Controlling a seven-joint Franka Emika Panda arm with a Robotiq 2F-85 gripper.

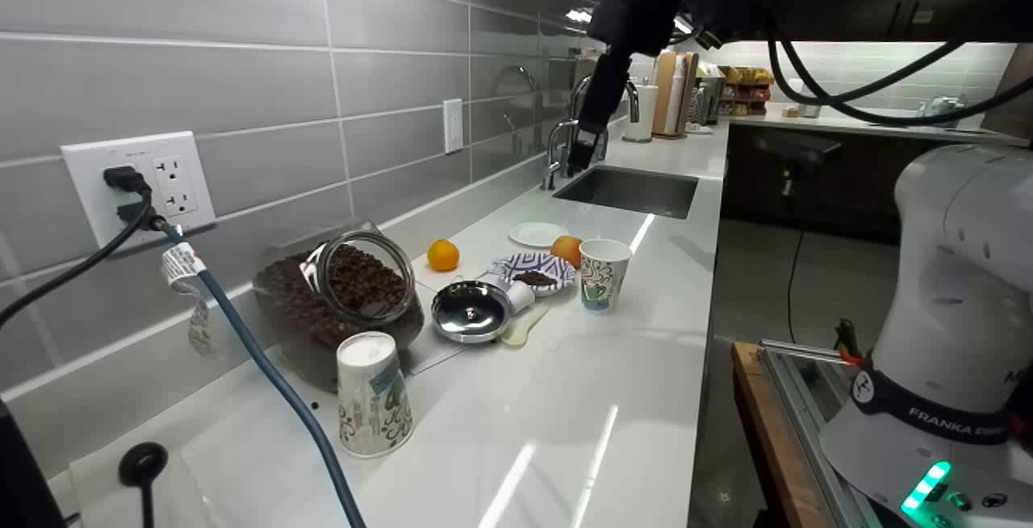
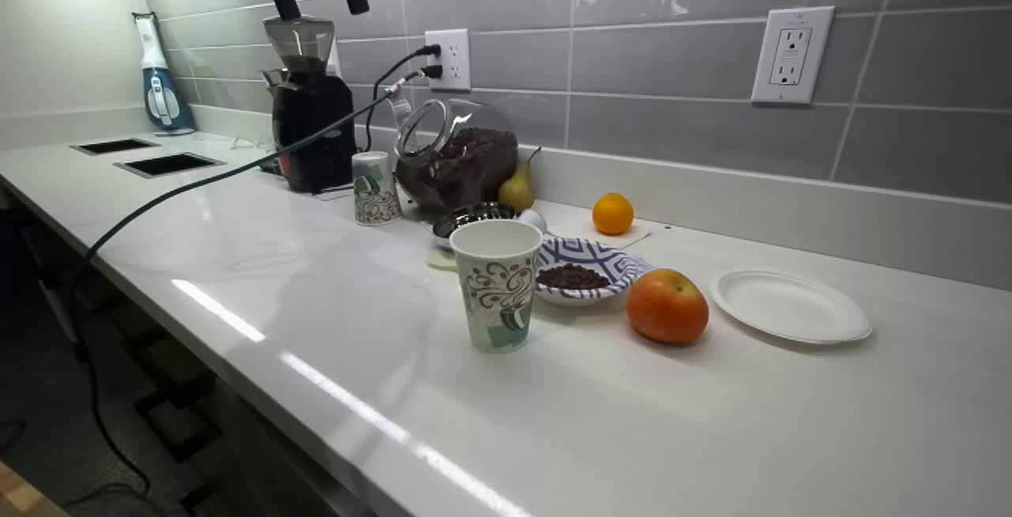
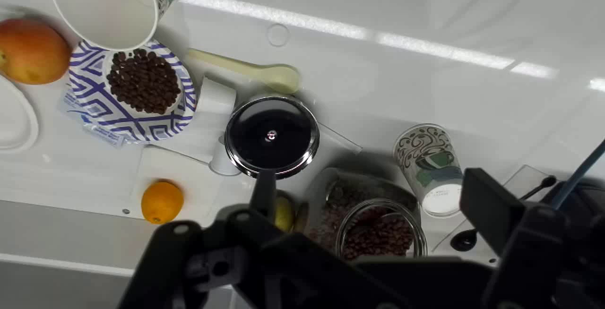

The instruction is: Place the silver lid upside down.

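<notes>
The round shiny silver lid (image 1: 471, 312) lies on the white counter beside the patterned bowl, its dish-like hollow appearing to face up. A small bright spot marks its centre; no standing knob shows. It also shows in an exterior view (image 2: 474, 216), partly behind a paper cup, and in the wrist view (image 3: 272, 135). My gripper (image 3: 371, 176) is open and empty, its fingers wide apart. It is high above the counter in both exterior views (image 1: 579, 158) (image 2: 322, 7). In the wrist view, one fingertip overlaps the lid's near rim; no contact shows.
A tilted glass jar of beans (image 1: 355, 286), an upturned paper cup (image 1: 375, 399), a pale spoon (image 3: 246, 70) and a bean-filled bowl (image 3: 94, 103) surround the lid. An upright cup (image 2: 498, 284), apple (image 2: 668, 307), orange (image 2: 613, 214) and pear (image 2: 519, 186) stand nearby. A cable (image 1: 274, 383) crosses the counter.
</notes>
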